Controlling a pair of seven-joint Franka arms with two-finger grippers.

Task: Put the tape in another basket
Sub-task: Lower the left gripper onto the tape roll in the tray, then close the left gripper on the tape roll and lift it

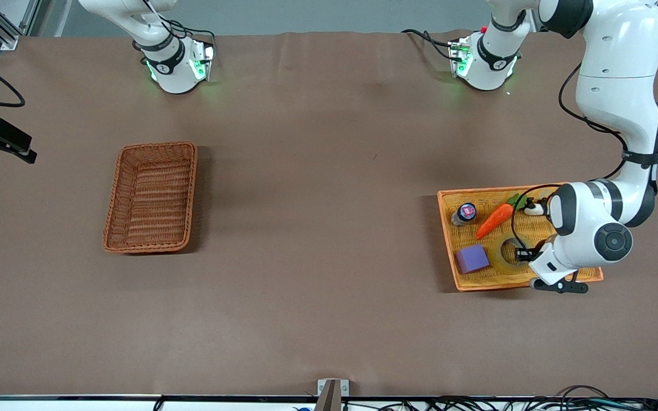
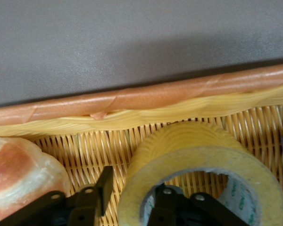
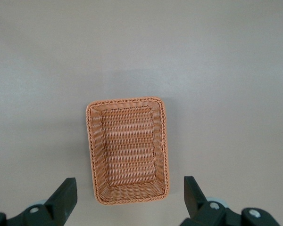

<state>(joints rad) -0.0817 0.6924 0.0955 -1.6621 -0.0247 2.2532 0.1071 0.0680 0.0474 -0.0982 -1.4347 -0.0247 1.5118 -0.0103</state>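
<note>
The tape (image 1: 498, 260) lies flat in the orange-yellow woven tray (image 1: 477, 197), toward the left arm's end of the table. My left gripper (image 1: 520, 254) is down on it. In the left wrist view my left gripper (image 2: 137, 183) straddles the wall of the tape (image 2: 203, 155): one finger is inside the grey core, the other just outside with a thin strip of wicker showing between. The reddish-brown basket (image 1: 152, 197) stands empty toward the right arm's end. My right gripper (image 3: 128, 180) hangs open high over the basket (image 3: 127, 150), holding nothing.
Also in the tray are a toy carrot (image 1: 494, 221), a purple block (image 1: 472, 258), a small dark-lidded jar (image 1: 464, 213) and a pale orange-white shell-like item (image 2: 23, 169) close to my left gripper. The tray rim (image 2: 155, 96) runs just past the tape.
</note>
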